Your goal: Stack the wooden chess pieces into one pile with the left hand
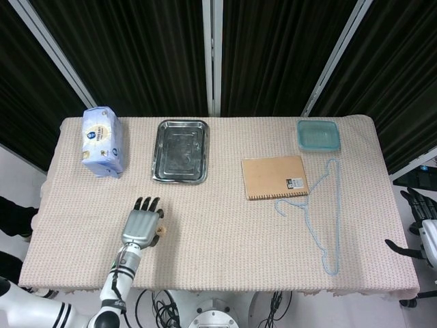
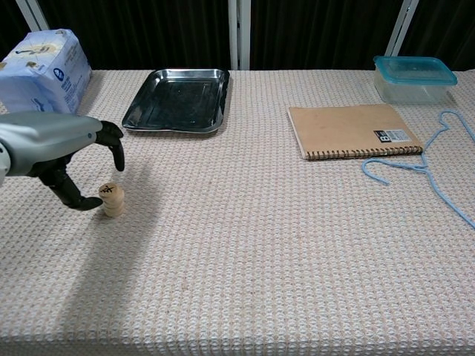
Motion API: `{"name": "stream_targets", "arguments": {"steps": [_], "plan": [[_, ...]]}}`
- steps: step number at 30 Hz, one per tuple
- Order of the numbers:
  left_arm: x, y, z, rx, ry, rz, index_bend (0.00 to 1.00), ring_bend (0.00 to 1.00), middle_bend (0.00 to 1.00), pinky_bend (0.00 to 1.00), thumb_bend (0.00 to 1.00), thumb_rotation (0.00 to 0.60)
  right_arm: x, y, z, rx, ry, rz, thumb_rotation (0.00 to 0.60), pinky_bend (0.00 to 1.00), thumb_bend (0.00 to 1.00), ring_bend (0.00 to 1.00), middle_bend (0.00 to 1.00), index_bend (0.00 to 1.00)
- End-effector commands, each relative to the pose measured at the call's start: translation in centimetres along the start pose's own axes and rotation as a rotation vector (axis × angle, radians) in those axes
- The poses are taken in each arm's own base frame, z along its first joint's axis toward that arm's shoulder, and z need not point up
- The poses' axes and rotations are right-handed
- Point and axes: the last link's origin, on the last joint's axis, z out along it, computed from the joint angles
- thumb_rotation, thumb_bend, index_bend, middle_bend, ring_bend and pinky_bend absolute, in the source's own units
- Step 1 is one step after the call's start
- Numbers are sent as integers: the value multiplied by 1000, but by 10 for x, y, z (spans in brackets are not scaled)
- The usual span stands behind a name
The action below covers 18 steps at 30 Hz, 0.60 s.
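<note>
On the near-left table area: left hand hovering palm down over the cloth, fingers apart and curved downward, nothing held.
Thumb tip: close beside the wooden chess pieces, contact not clearly resolved in the chest view.
Wooden chess pieces: round discs stacked in one short upright pile, dark character on the top face; standing on the cloth just right of the left hand, mostly visible beside the palm edge in the head view.
Right hand: off the table's right edge, raised above table height beside the cloth, dark fingers spread apart, nothing visible in its grasp.
Table: covered by a beige woven cloth, dark curtains behind.
Far-left corner: tissue pack, blue and white, lying well behind the left hand.
Left of centre, far side: metal tray, rectangular, shiny, nothing in it.
Right of centre: notebook, brown cover, spiral binding along the near edge, small label at the near-right corner.
Far-right corner: plastic container, clear teal, lid on.
Right side: clothes hanger, light blue wire, lying flat, its hook just beside the notebook's near-right corner.
</note>
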Motion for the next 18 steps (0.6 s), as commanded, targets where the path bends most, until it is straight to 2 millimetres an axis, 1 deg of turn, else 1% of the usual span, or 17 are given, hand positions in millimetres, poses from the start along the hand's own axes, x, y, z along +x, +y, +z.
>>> {"name": "stream_targets", "arguments": {"steps": [1, 4, 6, 7, 9, 10, 12, 14, 16, 17, 18], "plan": [[2, -1, -1, 2, 4, -4, 265, 0, 44, 0, 285, 600, 0, 0, 0, 0, -1, -1, 600, 0, 75, 0, 0, 0], [6, -6, -5, 12, 17, -19, 233, 0, 44, 0, 285, 600, -1, -1, 0, 2, -2, -3, 600, 0, 75, 0, 0, 0], [9, -14, -10, 20, 33, -38, 209, 0, 44, 0, 285, 600, -1, -1, 0, 4, -1, -3, 600, 0, 76, 0, 0, 0], [10, -20, -13, 26, 47, -49, 191, 0, 44, 0, 285, 600, -1, -1, 0, 5, 0, -3, 600, 0, 76, 0, 0, 0], [14, -38, -19, 36, 122, -81, 169, 0, 44, 0, 285, 600, 0, -1, 0, 8, 4, -2, 600, 0, 76, 0, 0, 0], [15, -48, -22, 40, 173, -100, 161, 0, 44, 0, 285, 600, -1, -2, 0, 9, 5, -1, 600, 0, 75, 0, 0, 0], [16, -74, -29, 31, 323, -146, 147, 0, 44, 0, 276, 600, -1, -2, 0, 14, 6, -1, 600, 0, 75, 0, 0, 0], [12, -103, -38, 17, 444, -180, 141, 0, 44, 0, 264, 600, -3, -4, 0, 18, 2, -4, 600, 0, 75, 0, 0, 0], [6, -128, -44, 9, 511, -184, 123, 0, 40, 0, 250, 600, -5, -5, 0, 21, -4, -12, 600, 0, 75, 0, 0, 0], [2, -143, -48, -5, 533, -174, 115, 0, 38, 0, 243, 600, -7, -7, 1, 23, -7, -18, 600, 0, 75, 0, 0, 0], [-2, -154, -52, -12, 540, -161, 104, 0, 34, 0, 232, 600, -8, -8, 2, 25, -9, -23, 600, 0, 75, 0, 0, 0]]}}
